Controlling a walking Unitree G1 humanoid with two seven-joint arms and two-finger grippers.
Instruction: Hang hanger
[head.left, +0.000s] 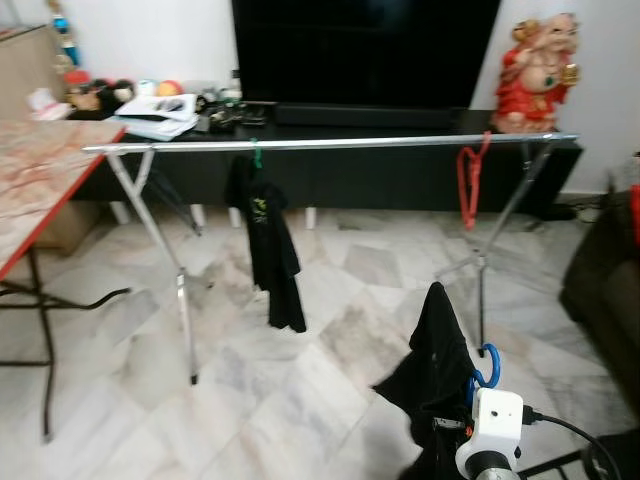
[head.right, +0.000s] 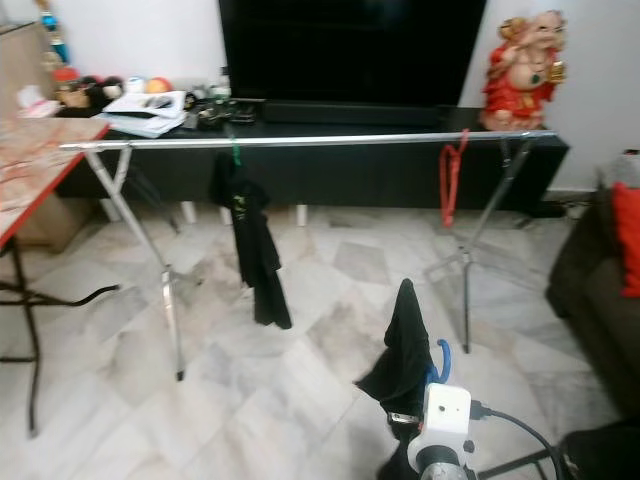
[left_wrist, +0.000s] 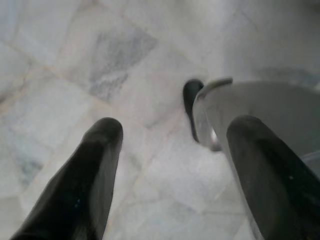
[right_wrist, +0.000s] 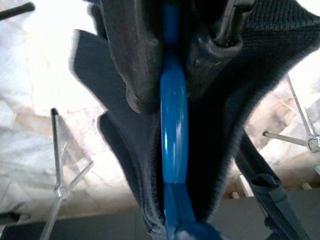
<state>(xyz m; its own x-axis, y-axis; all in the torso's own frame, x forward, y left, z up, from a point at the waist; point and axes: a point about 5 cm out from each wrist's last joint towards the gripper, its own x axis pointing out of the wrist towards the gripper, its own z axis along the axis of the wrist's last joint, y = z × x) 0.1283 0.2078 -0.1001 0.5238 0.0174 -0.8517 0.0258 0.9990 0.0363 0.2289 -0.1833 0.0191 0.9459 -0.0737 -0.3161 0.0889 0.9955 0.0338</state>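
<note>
Blue hanger (head.left: 487, 366) carrying a black garment (head.left: 436, 365), held up at lower right of the head views, over the marble floor (head.left: 300, 390) and well short of the rail. Right tool (right_wrist: 172, 75) clamped together on the hanger's blue neck, fingers (right_wrist: 137, 60) pressed into the cloth on either side; hook curving out to the garment's right, free of any support. Garment bunched and drooping below the grip, not spread.

Drying rail (head.left: 330, 144) spanning the room ahead on two folding legs, in front of a dark TV cabinet (head.left: 400, 165). Already on the rail: a black shirt (head.left: 265, 240) on a green hanger towards the left end, and an empty red hanger (head.left: 470, 180) towards the right end. Open stretch of rail between the two.

Left tool (left_wrist: 170, 165) idle, pointed down at the floor, fingers apart with nothing between them.

Step in hand, as judged: carry and approach; hanging not yet done. Next move calls for closing on the rail, raising the hook above it at the open stretch, and lowering it over the bar before release. Risk noted: bunched garment slipping off, or hook twisting in the grip.

Red-edged worktop (head.left: 40, 180) at the left edge of view, clear of the path.
</note>
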